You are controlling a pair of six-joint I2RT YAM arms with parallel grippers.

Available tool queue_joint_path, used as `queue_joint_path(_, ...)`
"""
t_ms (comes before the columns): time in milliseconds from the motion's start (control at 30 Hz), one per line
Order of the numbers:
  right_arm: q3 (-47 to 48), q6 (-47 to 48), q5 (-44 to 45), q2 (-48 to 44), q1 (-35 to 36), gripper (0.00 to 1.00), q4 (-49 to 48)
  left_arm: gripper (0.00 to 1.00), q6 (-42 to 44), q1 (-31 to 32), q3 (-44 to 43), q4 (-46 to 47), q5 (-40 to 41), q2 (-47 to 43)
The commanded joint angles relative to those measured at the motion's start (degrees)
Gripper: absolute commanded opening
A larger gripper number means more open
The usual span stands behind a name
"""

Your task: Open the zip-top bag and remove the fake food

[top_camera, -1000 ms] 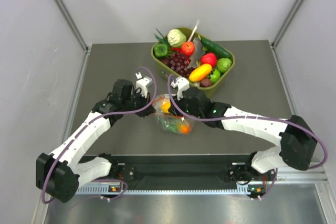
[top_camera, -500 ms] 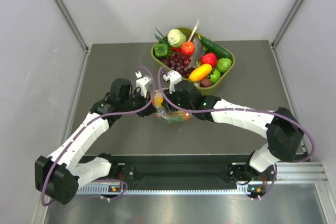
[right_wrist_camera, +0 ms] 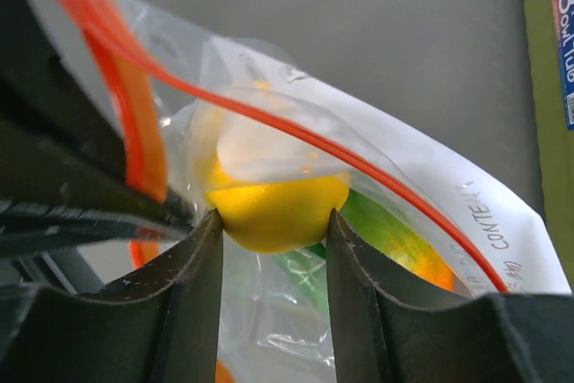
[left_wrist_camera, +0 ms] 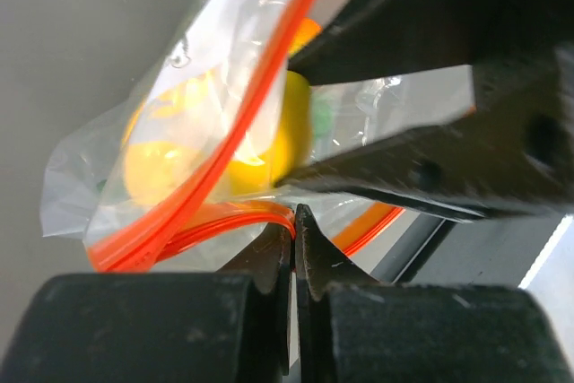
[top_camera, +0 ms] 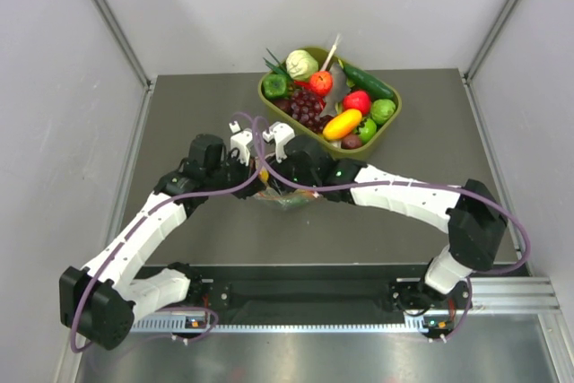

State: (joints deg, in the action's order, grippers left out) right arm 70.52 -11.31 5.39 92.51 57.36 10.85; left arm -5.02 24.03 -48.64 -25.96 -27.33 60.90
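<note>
Right fingers (right_wrist_camera: 193, 302) on lemon (right_wrist_camera: 273, 208), left fingers (left_wrist_camera: 269, 266) pinching bag (left_wrist_camera: 202, 51)

zip-top bag (right_wrist_camera: 430, 199): clear, orange-red strip | lemon (right_wrist_camera: 278, 208): yellow | tub (top_camera: 375, 143): olive-green | table (top_camera: 179, 114): grey

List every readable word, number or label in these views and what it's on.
"CONTEN…", end cut off: white label on the bag.
Blue sticker by the green tub: white lettering, cropped by the frame, unreadable.
Overhead and left wrist views: nothing legible.
</note>
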Motion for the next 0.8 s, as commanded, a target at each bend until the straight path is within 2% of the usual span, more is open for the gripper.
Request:
queue_joint_path(0,2.95,2.08,-2.57,-5.14,1.78,0.12,0.83,0.00,-0.52,-0.30,-0.93,1.61,2.10,-1.49)
queue_joint_path(167,2.26,2.78,-1.88,-7.86,2.49,0.12,4.00,0.00,-0.87,-0.30,-0.40,1.87,4.39,-2.02)
queue_joint_path(500,0.05,2.26,6.39,-17.54,2.84,0.10,4.35,0.00,-0.78,-0.39,-1.45,-0.85,6.68,1.85)
queue_joint_path(767,-1.79,1.55,4.19,-18.33,2.05,0.09,2.95,0.00,-0.70,-0.39,-1.28,-0.33,5.98,1.32)
